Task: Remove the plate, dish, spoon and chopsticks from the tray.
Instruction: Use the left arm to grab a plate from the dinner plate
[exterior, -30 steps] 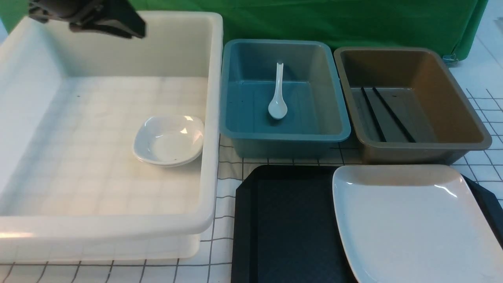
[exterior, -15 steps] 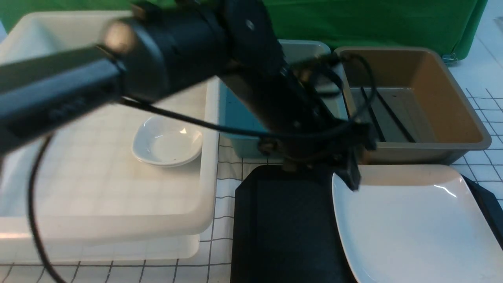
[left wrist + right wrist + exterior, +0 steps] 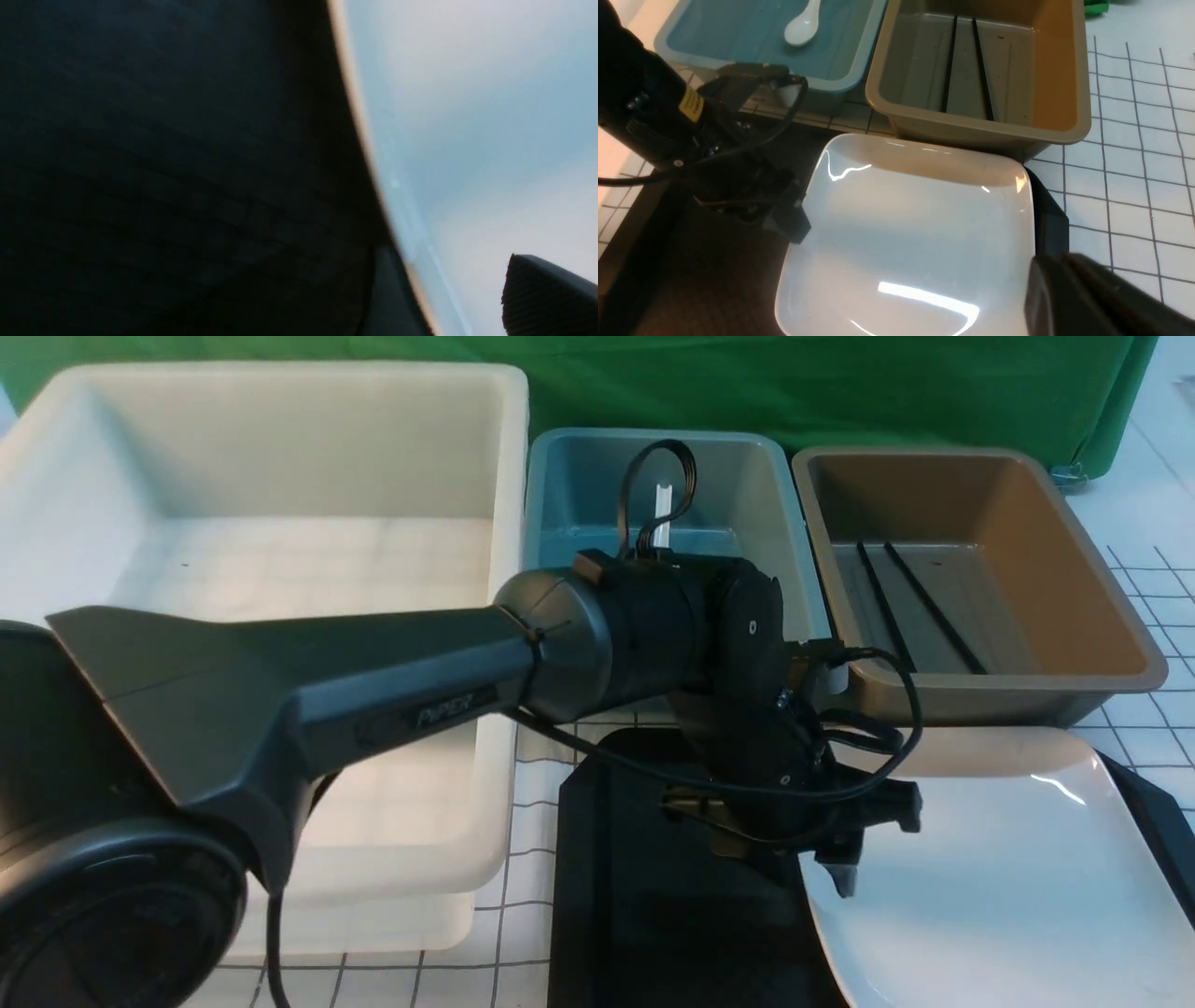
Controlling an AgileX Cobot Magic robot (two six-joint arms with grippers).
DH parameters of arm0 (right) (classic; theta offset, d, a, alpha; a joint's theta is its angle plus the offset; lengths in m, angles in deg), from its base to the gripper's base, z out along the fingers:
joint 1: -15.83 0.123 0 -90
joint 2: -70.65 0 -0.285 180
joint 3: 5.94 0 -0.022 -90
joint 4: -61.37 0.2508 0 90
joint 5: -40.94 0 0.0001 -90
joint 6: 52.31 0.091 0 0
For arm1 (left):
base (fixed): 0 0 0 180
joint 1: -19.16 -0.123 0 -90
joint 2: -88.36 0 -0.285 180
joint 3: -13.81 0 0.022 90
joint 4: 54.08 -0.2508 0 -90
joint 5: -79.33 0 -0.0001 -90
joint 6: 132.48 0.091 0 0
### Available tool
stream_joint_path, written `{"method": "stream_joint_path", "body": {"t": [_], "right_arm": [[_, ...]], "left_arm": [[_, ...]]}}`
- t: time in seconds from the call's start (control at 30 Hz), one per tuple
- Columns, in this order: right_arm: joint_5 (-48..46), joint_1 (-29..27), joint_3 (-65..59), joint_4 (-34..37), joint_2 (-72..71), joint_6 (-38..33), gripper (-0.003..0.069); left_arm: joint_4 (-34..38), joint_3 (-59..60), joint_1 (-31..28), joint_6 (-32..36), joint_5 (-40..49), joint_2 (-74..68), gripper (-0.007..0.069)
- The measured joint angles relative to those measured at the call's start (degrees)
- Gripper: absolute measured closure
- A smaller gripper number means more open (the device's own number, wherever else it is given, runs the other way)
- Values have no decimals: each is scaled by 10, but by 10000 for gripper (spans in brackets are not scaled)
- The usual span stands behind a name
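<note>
Nearest, the tray (image 3: 672,933) lies on the gridded worktop (image 3: 540,775), and the plate (image 3: 999,887) is flat on its right half, rim up. It is the only task item seen on the tray.

Right claw (image 3: 1092,298): only a dark part shows in its own wrist view, above the plate's near right corner. It is shut, and nothing is seen in it.

Left claw (image 3: 826,870): it reaches across to the plate's left edge. The left wrist view shows the jaws parted with the rim running between them, one finger (image 3: 551,298) over the plate, gripping nothing yet.

Step in hand (judged): taking hold of the plate, probably the last item to clear.

Next move (judged): close on the shallow rim, lift level and carry left to the white bin (image 3: 280,448). The glaze is glossy and the hold sits off-centre, so there is a risk of slip or tilt.

Plate axis: it appears to run near to far, toward the brown bin (image 3: 1074,569), slightly skewed on the tray. Its near end is out of frame, so this is tentative.

Farther back, the chopsticks (image 3: 920,607) lie side by side in the brown bin, long axes near to far. The spoon (image 3: 803,25) lies in the teal bin (image 3: 747,485), bowl nearer, handle pointing away. The dish is not visible, since the arm covers much of the white bin.
</note>
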Motion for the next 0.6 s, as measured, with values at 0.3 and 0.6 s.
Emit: {"method": "stream_joint_path", "body": {"t": [0.3, 0.6], "right_arm": [[-1, 0, 0, 0, 0, -1, 631], [-1, 0, 0, 0, 0, -1, 621]], "left_arm": [[12, 0, -1, -32, -55, -30, 291], [68, -1, -3, -29, -78, -53, 295]]}}
